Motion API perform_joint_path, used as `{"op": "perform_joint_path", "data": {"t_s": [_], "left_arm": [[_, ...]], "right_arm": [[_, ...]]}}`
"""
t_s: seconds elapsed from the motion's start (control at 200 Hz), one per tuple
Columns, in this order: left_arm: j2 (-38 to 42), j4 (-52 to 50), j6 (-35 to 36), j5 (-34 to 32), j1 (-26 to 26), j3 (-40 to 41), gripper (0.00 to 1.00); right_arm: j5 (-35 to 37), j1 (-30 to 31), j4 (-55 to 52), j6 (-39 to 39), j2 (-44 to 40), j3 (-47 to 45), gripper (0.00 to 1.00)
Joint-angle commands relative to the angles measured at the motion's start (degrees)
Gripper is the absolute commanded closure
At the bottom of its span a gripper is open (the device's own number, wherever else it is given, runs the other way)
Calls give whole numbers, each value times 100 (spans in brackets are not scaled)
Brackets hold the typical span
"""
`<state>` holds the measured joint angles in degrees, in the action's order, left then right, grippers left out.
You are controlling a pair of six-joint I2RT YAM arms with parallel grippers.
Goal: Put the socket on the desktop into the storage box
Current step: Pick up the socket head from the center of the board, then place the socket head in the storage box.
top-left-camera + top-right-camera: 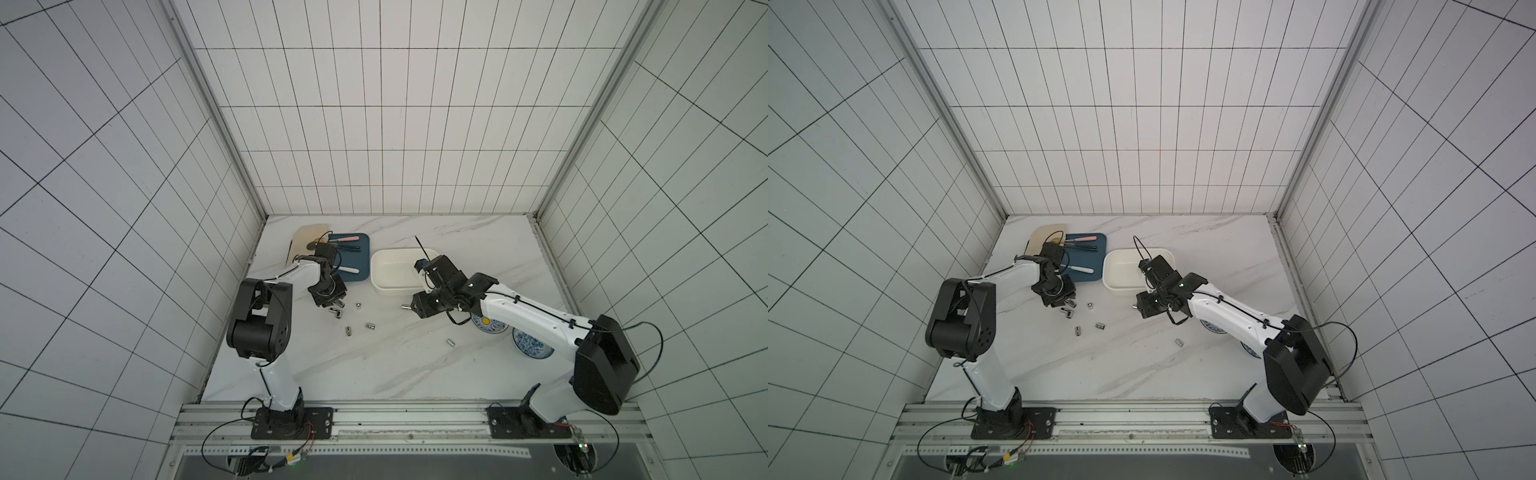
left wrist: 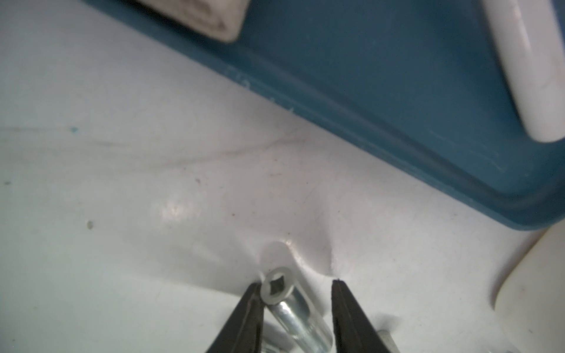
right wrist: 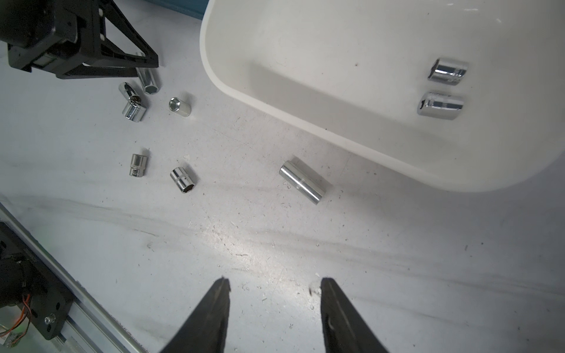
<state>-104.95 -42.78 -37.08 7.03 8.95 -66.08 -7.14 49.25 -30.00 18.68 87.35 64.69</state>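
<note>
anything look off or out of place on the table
Nothing looks broken. What stands out: small chrome metal sockets lie scattered loose on the white marble-look desktop, several clumped by the left end effector. Only two lie inside the white rectangular storage box; one long chrome socket lies just outside its wall.

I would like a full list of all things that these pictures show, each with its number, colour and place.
desktop: one, white marble-look, under everything.
storage box: one, white, far middle of desktop.
sockets in the box: two, chrome, side by side.
sockets on the desktop: eight, chrome, scattered, mostly on the left half.
tray: one, dark blue, left of the box.
tools: at least three, pink, black, white handles, on the tray.
board: one, beige, beside the tray.
plates: two, blue-patterned, partly under the right arm.
left gripper: one, black, open around one long socket.
right gripper: one, black, open, empty, above the desktop.
</note>
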Motion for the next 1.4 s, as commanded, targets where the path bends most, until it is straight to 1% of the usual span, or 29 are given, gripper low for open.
{"op": "perform_joint_path", "data": {"t_s": [0.0, 0.1, 0.375, 0.495, 0.605, 0.65, 0.7, 0.82, 1.024, 1.219, 1.399], "left_arm": [[-214, 14, 40, -109, 1, -91, 64], [-246, 16, 26, -139, 5, -90, 65], [-281, 7, 8, -91, 10, -184, 74], [-290, -10, -1, -89, 12, -244, 74], [-290, -19, 0, -77, 14, -290, 81], [-281, -20, 1, -61, 11, -307, 85], [-268, -27, 9, -48, 12, -309, 87], [-220, -52, 13, -33, 10, -333, 87], [88, -155, 29, 20, 14, -387, 88], [376, -280, 36, 78, 23, -523, 88], [620, -394, 17, 157, 52, -673, 88]], "right_arm": [[160, 38, -35, 57, -208, -214, 49], [177, 36, -30, 65, -235, -241, 49], [211, 40, -32, 109, -280, -279, 49], [221, 40, -33, 136, -294, -301, 49], [234, 40, -32, 152, -323, -308, 49], [247, 39, -32, 149, -332, -307, 49], [241, 34, -35, 154, -332, -313, 49], [241, 40, -33, 171, -350, -292, 49], [248, 40, -28, 189, -382, -275, 49], [5, 49, -76, 64, -229, -113, 49], [-89, 58, -80, -63, -356, -4, 48]]}}
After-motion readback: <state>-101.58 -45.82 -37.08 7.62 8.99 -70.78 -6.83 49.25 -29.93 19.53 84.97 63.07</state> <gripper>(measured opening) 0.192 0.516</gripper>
